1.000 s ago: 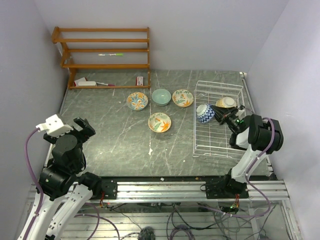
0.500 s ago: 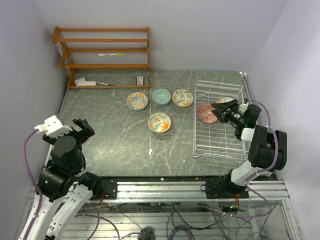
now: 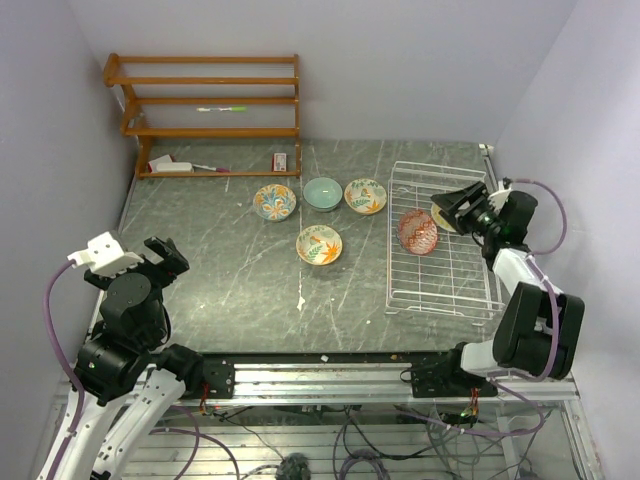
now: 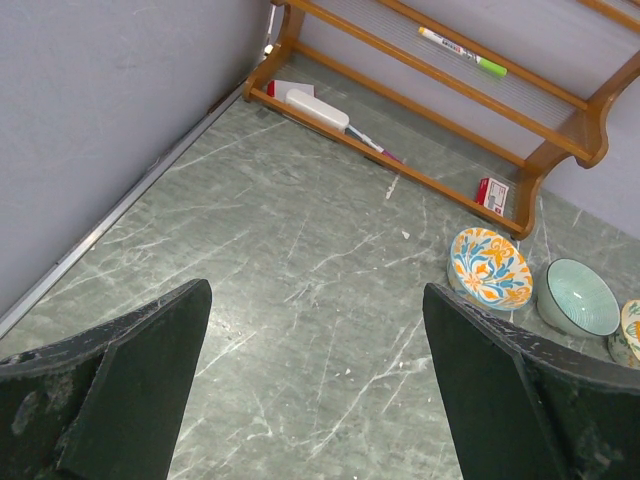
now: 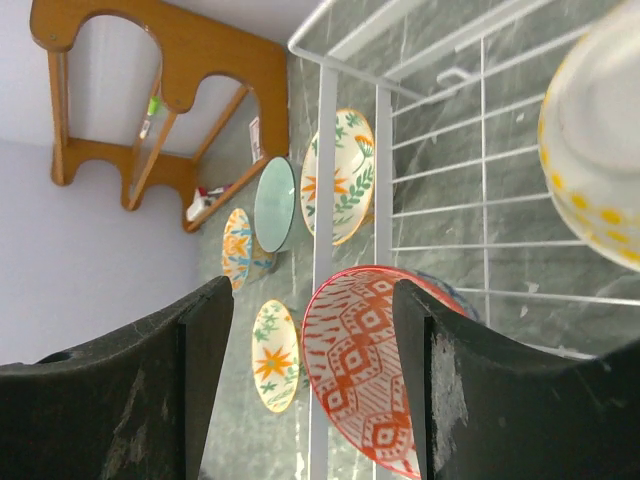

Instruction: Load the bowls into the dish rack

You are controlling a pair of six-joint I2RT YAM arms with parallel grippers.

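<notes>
The red-patterned bowl [image 3: 417, 231] [image 5: 360, 370] stands tilted on its edge inside the white wire dish rack [image 3: 450, 282] [image 5: 325, 200]. My right gripper [image 3: 447, 209] [image 5: 310, 300] is open just to its right, over the rack's far part. A cream bowl with yellow dots [image 5: 600, 150] sits in the rack beside that gripper. On the table to the left of the rack lie the teal bowl [image 3: 322, 193] [image 5: 273, 203] and three painted bowls [image 3: 274, 201] [image 3: 365, 196] [image 3: 319, 244]. My left gripper [image 3: 165, 256] [image 4: 315, 300] hangs open over bare table at the near left.
A wooden shelf unit [image 3: 205, 110] stands at the back left, with a marker [image 4: 462, 50] and small items on it. Grey walls close in the left, the back and the right. A metal rail [image 3: 330, 375] runs along the near edge.
My right gripper has opened and let go of the red-patterned bowl, which now leans in the rack with its red inside showing. The gripper has drawn back to the far right. The left arm has barely moved.
</notes>
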